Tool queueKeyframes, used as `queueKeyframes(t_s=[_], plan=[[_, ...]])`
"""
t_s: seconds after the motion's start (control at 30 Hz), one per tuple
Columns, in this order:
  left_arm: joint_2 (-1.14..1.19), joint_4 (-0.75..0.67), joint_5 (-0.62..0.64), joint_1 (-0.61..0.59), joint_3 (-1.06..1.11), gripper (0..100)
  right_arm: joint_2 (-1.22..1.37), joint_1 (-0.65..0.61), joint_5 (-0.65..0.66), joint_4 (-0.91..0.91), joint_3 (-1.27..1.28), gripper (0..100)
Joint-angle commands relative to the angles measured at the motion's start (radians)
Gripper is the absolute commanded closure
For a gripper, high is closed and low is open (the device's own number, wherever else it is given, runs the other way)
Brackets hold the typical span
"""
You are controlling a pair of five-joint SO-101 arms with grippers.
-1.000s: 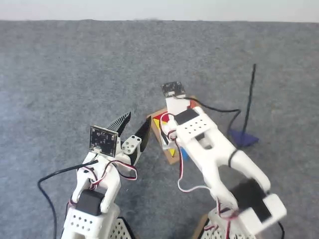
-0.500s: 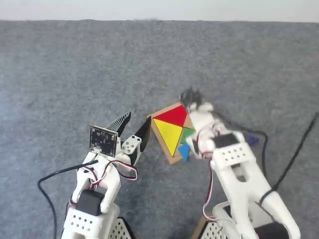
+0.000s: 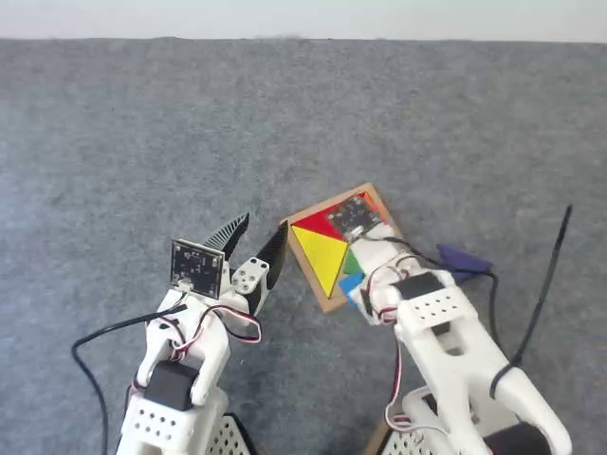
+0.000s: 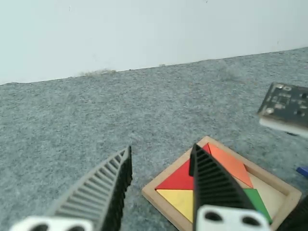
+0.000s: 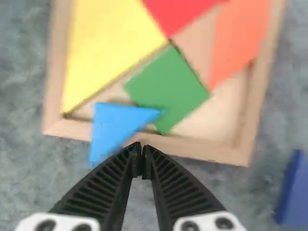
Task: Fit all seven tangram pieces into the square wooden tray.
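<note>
The square wooden tray [image 3: 302, 216] [image 5: 192, 147] [image 4: 211, 142] lies mid-table. It holds a yellow triangle [image 5: 108, 45] [image 3: 322, 254], a red triangle [image 5: 180, 12] [image 4: 180, 179], an orange piece [image 5: 240, 38] and a green square [image 5: 168, 86]. A light blue triangle [image 5: 113, 130] [image 3: 351, 282] lies tilted across the tray's near rim. My right gripper [image 5: 141, 146] is shut and empty, just outside that rim beside the blue triangle. A dark blue piece [image 3: 462, 258] [image 5: 293, 192] rests on the carpet to the right. My left gripper [image 3: 264, 227] [image 4: 161, 150] hangs open left of the tray.
Grey carpet covers the table. The right arm [image 3: 427, 313] leans over the tray's right side, and its camera board [image 3: 356, 216] [image 4: 284, 106] covers part of the red triangle. A black cable [image 3: 545, 284] rises at the right, and another [image 3: 95, 351] lies at the left.
The right arm drew back from over the tray and swung right, uncovering the pieces, then settled at the tray's near rim. The left arm kept still.
</note>
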Motion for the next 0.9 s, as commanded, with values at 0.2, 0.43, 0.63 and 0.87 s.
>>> queueKeyframes(t_s=[0.2,0.43,0.63,0.87], plan=[[-0.020,-0.012,-0.009,0.002,-0.008,80,-0.044,-0.050,0.005,-0.001,-0.009,99.1],[-0.020,-0.012,-0.009,0.002,-0.008,80,-0.042,-0.054,-0.008,-0.027,-0.011,99.1],[-0.020,-0.012,-0.009,0.002,-0.008,80,-0.042,-0.076,-0.037,-0.028,-0.020,99.1],[-0.020,-0.011,-0.009,0.002,-0.008,80,-0.042,-0.145,-0.038,-0.028,-0.021,99.1]])
